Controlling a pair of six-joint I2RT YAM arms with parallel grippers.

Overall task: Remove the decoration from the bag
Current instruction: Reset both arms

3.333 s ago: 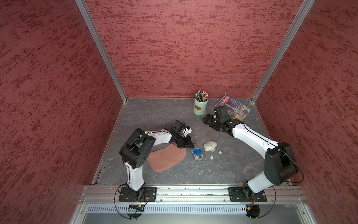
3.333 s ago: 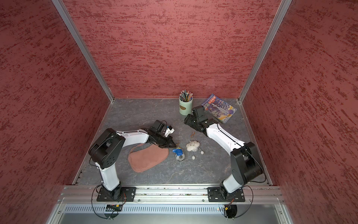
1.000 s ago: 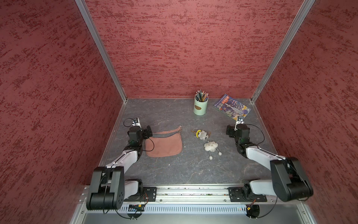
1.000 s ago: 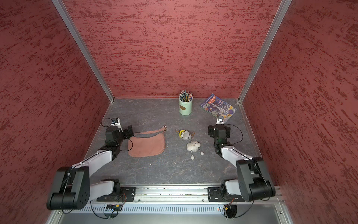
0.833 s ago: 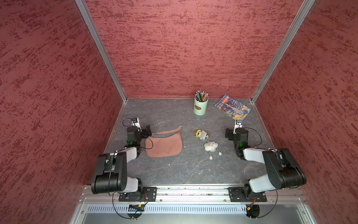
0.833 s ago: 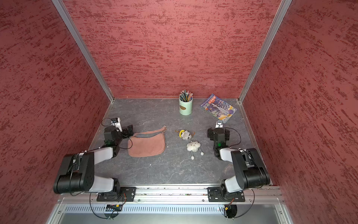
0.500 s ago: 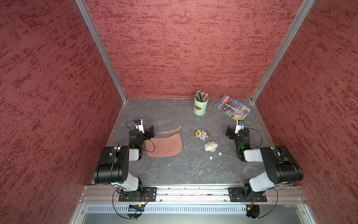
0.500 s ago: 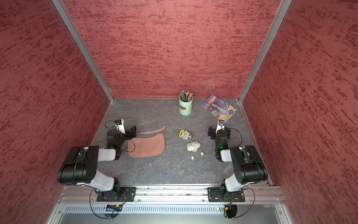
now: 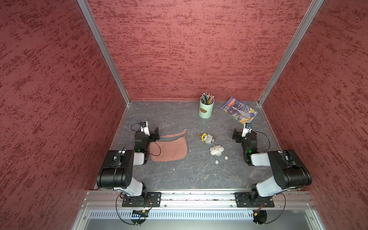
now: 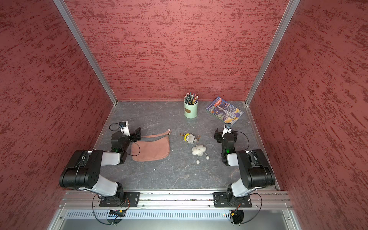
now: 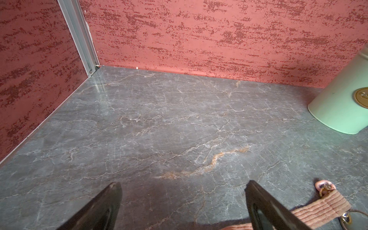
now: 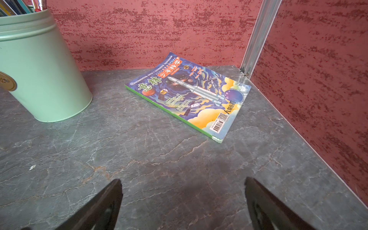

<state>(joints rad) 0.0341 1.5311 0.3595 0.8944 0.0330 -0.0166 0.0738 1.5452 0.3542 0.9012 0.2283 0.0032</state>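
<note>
Since left pincer [image 11: 183, 185] and right pincer [image 12: 182, 182] gape wide, empty, I log the bag [image 9: 168, 148] flat on the table [image 9: 179, 175] between pencil cup [image 9: 206, 109] and left arm's base [image 9: 139, 200], plush charms [image 9: 216, 150] lying apart; I judge it soft, limp, light: pinch the strap [image 9: 173, 136] by its ring [image 9: 185, 131].

Holds both arms reaching forward from their own bases. Carries the left arm [image 9: 137, 157] with elbow bent sharply, forearm reaching away from the base, wrist low. Points the left gripper [image 11: 183, 185] forward and slightly down, jaws spread wide and empty, dark fingers [image 11: 103, 207] well apart in the wrist view. Mirrors this with the right arm [image 9: 258, 159]: sharp elbow, low wrist. Aims the right gripper [image 12: 183, 183] forward and slightly down, jaws likewise wide apart, gripping nothing.
</note>
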